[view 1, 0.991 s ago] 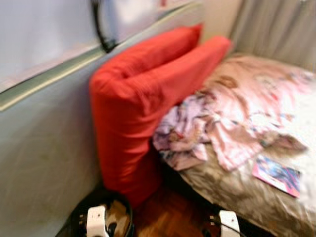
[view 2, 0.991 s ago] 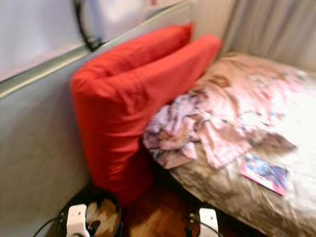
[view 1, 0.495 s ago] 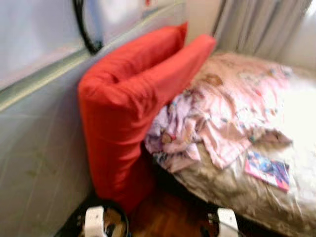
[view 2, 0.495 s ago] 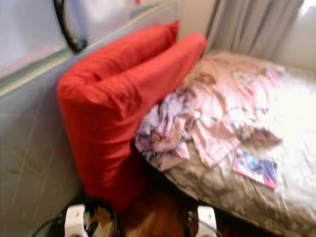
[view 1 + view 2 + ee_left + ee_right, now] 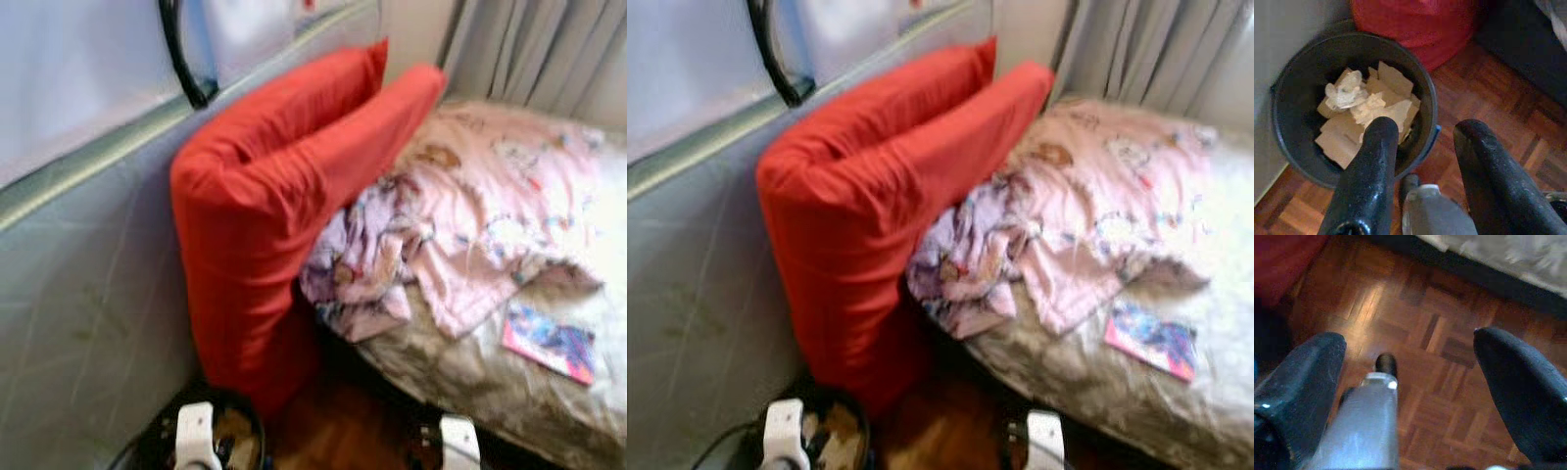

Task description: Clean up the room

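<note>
Crumpled pink and lilac clothes (image 5: 460,245) lie heaped on the bed (image 5: 470,377) beside a long, folded red cushion (image 5: 284,206) that leans on the wall. A colourful booklet (image 5: 549,343) lies flat near the bed's edge. On the floor by the wall stands a black waste bin (image 5: 1425,93) holding paper scraps (image 5: 1366,107). My left gripper (image 5: 1427,129) hangs open just above the bin's near rim, with nothing in it. My right gripper (image 5: 1410,340) is open over bare parquet (image 5: 1440,289), also with nothing in it.
A grey-blue wall (image 5: 78,294) with a ledge and a black cable (image 5: 181,54) runs along the left. Grey curtains (image 5: 549,49) hang behind the bed. A narrow strip of wooden floor (image 5: 333,431) lies between bin and bed.
The whole head view has shifted only slightly, so the camera barely moved. Cushion, clothes, booklet and bin lie as before, and both arms hang low as before.
</note>
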Controlling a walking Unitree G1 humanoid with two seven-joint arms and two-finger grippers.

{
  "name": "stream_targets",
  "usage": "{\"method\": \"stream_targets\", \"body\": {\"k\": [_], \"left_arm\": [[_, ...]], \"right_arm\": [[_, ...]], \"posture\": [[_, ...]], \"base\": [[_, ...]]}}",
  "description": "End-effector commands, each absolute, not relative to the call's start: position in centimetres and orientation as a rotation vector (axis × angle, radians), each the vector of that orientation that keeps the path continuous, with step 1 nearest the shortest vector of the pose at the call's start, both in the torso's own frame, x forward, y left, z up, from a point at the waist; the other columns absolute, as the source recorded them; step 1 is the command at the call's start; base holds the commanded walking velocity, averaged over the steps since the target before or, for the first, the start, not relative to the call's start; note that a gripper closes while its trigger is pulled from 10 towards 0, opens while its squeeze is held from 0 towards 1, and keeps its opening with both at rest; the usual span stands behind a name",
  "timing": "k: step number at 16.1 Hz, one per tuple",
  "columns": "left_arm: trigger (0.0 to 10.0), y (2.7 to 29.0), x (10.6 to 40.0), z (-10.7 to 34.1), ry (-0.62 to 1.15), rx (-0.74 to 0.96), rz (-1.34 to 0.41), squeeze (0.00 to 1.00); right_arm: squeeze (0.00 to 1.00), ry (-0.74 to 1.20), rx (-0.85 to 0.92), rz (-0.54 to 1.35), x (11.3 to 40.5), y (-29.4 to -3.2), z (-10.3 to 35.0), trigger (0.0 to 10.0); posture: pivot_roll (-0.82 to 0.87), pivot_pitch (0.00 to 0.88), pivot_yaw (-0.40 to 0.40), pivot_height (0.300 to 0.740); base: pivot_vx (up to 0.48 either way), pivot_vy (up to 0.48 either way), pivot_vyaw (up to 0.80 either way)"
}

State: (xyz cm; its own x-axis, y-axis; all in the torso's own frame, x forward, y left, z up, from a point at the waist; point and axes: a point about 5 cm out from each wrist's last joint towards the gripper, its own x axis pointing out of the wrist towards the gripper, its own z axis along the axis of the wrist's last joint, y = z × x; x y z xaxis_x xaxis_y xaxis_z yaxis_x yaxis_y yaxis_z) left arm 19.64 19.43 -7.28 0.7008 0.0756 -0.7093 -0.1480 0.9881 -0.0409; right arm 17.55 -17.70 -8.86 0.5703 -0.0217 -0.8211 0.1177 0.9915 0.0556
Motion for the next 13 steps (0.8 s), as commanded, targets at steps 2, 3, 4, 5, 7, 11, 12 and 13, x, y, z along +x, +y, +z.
{"method": "stream_targets", "body": {"k": [2,3,4,5,7,11,12,13], "left_arm": [[10.0,19.87,18.83,-7.68,0.817,-0.088,0.131,0.0],[10.0,19.88,18.83,-7.67,0.817,-0.087,0.131,0.0],[10.0,19.87,18.84,-7.67,0.816,-0.089,0.129,0.0],[10.0,19.86,18.85,-7.67,0.816,-0.089,0.129,0.0],[10.0,19.85,18.85,-7.66,0.816,-0.09,0.129,0.0],[10.0,19.82,18.88,-7.65,0.813,-0.095,0.13,0.0],[10.0,19.8,18.9,-7.65,0.813,-0.095,0.129,0.0],[10.0,19.81,18.91,-7.64,0.813,-0.096,0.129,0.0]], "right_arm": [[0.0,0.977,0.119,-0.087,17.07,-17.47,-9.1,10.0],[0.0,0.973,0.119,-0.088,17.09,-17.47,-9.09,10.0],[0.0,0.97,0.117,-0.087,17.09,-17.47,-9.08,10.0],[0.0,0.968,0.117,-0.089,17.11,-17.49,-9.07,10.0],[0.0,0.967,0.116,-0.09,17.12,-17.49,-9.06,10.0],[0.0,0.965,0.113,-0.094,17.22,-17.58,-9.01,10.0],[0.0,0.966,0.111,-0.093,17.23,-17.6,-9.01,10.0],[0.0,0.965,0.112,-0.095,17.25,-17.62,-9.0,10.0]], "posture": [[0.08,0.038,-0.008,0.74],[0.08,0.038,-0.008,0.74],[0.08,0.038,-0.008,0.74],[0.08,0.038,-0.008,0.74],[0.08,0.036,-0.008,0.74],[0.08,0.032,-0.01,0.74],[0.08,0.032,-0.011,0.74],[0.08,0.032,-0.011,0.74]], "base": [[0.0,-0.281,-0.54],[0.0,-0.281,0.0],[0.0,-0.281,0.0],[0.0,-0.285,0.0],[0.0,-0.291,0.0],[0.0,-0.292,0.0],[0.0,-0.292,0.0],[0.0,-0.292,0.0]]}}
